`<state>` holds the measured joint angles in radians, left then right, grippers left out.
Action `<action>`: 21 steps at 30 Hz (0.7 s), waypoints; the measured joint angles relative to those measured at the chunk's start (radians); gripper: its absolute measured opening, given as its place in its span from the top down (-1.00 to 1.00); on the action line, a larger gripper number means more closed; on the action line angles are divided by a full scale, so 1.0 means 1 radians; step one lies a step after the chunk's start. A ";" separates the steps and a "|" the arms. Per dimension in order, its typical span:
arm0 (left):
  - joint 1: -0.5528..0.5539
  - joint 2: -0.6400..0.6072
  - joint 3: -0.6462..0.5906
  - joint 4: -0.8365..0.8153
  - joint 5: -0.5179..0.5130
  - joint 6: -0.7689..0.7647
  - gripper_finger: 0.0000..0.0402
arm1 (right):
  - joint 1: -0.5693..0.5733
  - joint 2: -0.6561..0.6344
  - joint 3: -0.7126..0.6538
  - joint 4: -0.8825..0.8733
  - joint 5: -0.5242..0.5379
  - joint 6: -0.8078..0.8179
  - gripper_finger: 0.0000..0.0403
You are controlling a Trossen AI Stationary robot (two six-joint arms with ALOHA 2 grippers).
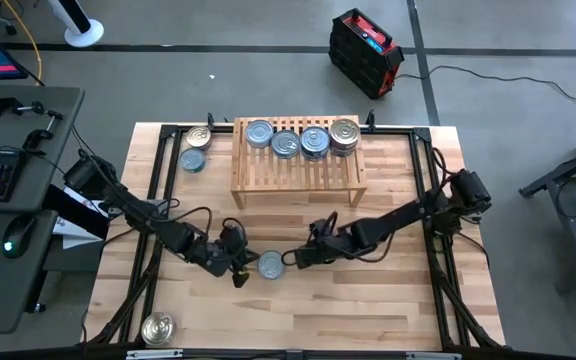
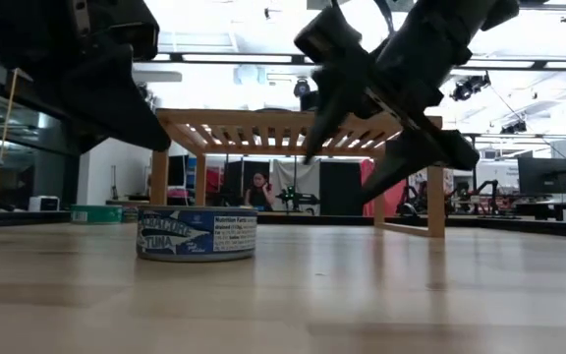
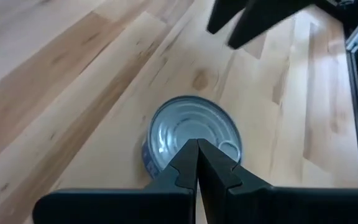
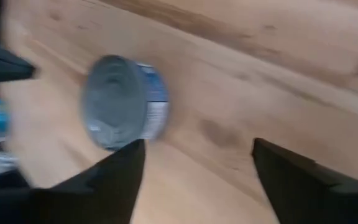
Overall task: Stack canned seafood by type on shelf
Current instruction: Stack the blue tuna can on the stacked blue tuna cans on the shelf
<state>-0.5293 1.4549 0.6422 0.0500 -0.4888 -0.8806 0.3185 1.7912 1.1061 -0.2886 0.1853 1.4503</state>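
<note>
Pale wood planks of our table (image 1: 388,300) carry one tuna can (image 1: 270,264) near the middle, in front of the rack (image 1: 298,175). Our left gripper (image 1: 236,268) sits pressed together just beside the can; our right gripper (image 1: 295,258) hangs spread on its other side, not touching. We fear a closing finger could clip the rim and shove the can away. Its label reads "TUNA". Four cans (image 1: 301,138) line the rack's back edge.
</note>
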 joint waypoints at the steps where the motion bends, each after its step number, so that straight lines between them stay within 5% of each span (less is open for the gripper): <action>1: 0.000 0.000 0.000 0.002 0.000 0.014 1.00 | -0.003 0.000 0.007 -0.027 0.002 -0.013 -0.22; 8: 0.007 0.001 0.000 -0.012 0.059 0.209 1.00 | -0.013 0.023 0.011 -0.012 0.006 -0.086 0.91; 14: 0.008 0.001 0.000 -0.016 0.070 0.510 1.00 | -0.018 0.095 0.011 0.128 -0.074 -0.081 0.98; 21: 0.007 0.025 0.001 -0.006 0.134 0.562 1.00 | -0.018 0.140 0.011 0.222 -0.083 -0.041 0.99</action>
<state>-0.5219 1.4795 0.6436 0.0435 -0.3547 -0.3183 0.3008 1.9317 1.1175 -0.0669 0.1024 1.4094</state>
